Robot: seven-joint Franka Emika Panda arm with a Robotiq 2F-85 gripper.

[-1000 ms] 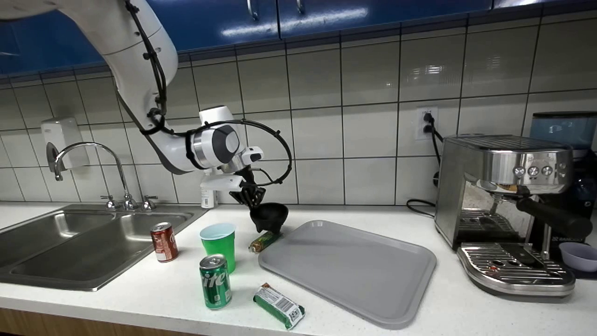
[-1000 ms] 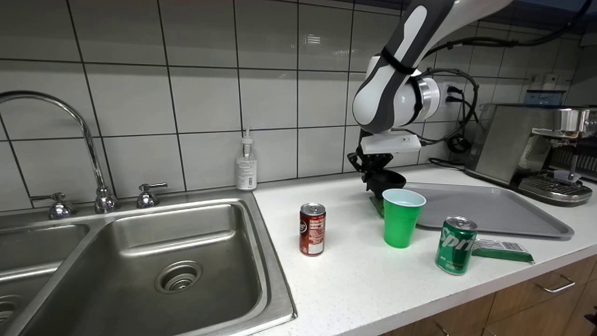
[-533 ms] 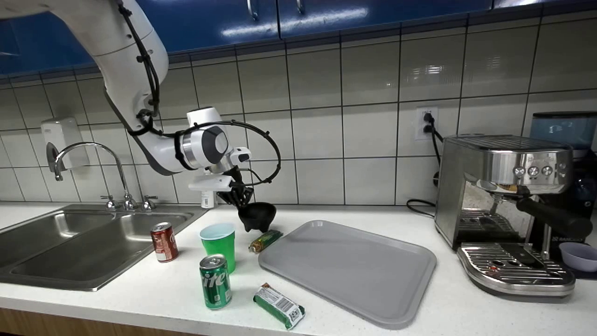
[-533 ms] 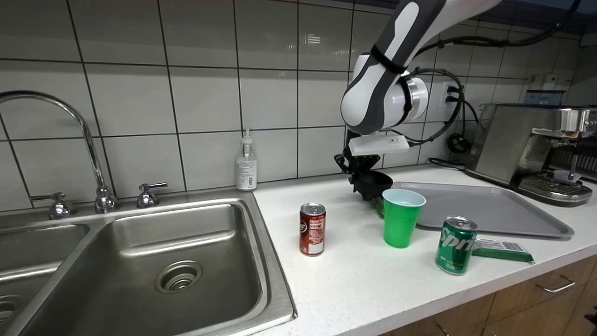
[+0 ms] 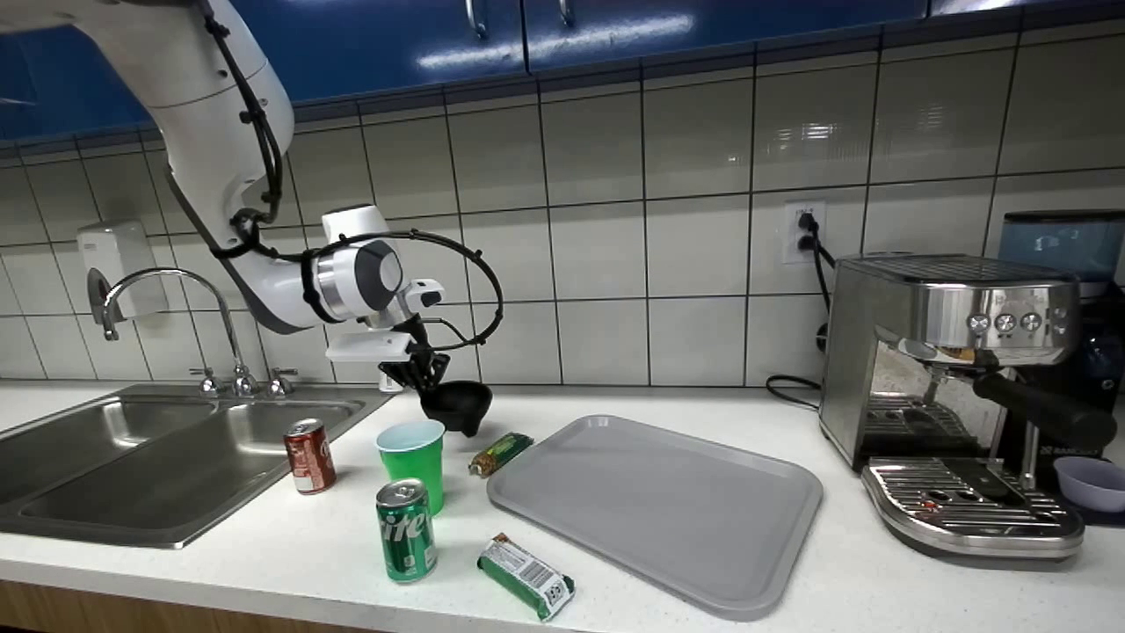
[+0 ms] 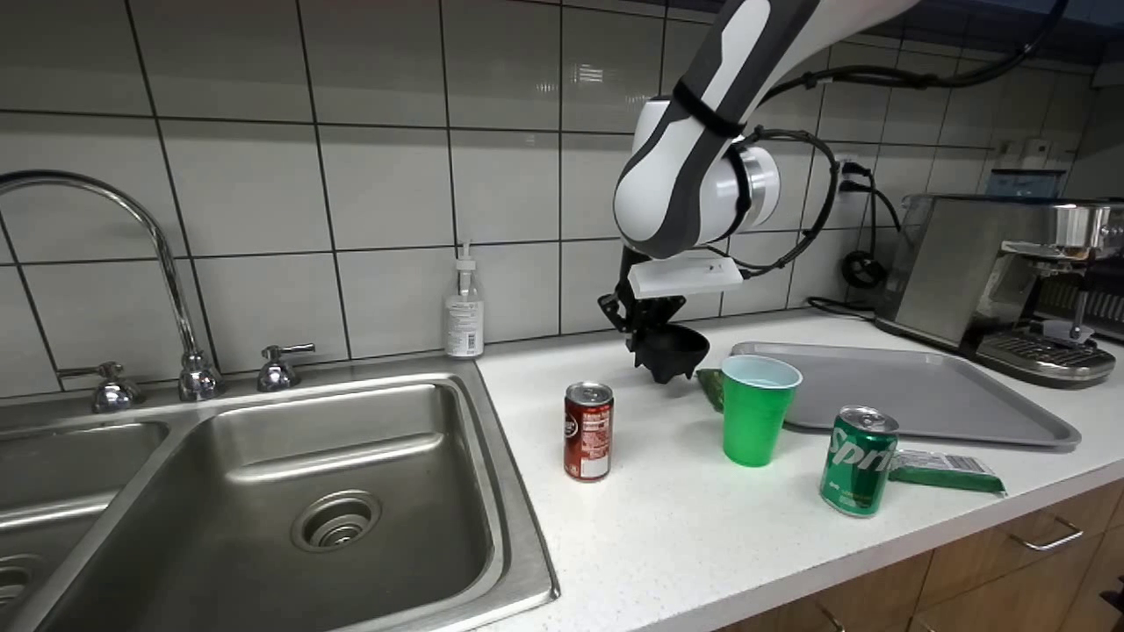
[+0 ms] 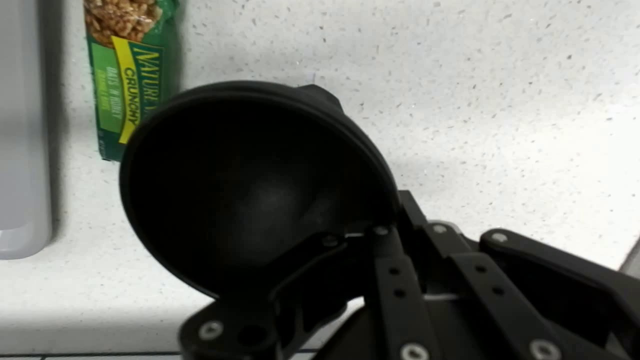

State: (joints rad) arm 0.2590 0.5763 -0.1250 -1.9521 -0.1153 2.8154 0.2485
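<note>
A black bowl (image 7: 240, 190) with small pointed nubs below its wall fills much of the wrist view. My gripper (image 7: 397, 215) is shut on its rim, one finger inside the wall and one outside. In both exterior views the bowl (image 5: 457, 406) (image 6: 672, 353) hangs low, seemingly just off the counter. A green granola bar (image 5: 501, 454) (image 7: 130, 85) lies beside it, its end partly covered by the bowl in the wrist view. Close in front stands a green cup (image 5: 413, 466) (image 6: 757, 421), which hides part of the bar in an exterior view.
A grey tray (image 5: 659, 510) lies beyond the bar. Toward the sink (image 6: 518, 527) stands a red can (image 6: 588, 432). A Sprite can (image 5: 406, 536) and another wrapped bar (image 5: 527, 576) are near the front edge. A soap bottle (image 6: 464, 316) and coffee machine (image 5: 949, 308) stand farther off.
My gripper has carried the bowl leftward in both exterior views, toward the sink side and away from the tray. The granola bar behind it now shows fully in an exterior view.
</note>
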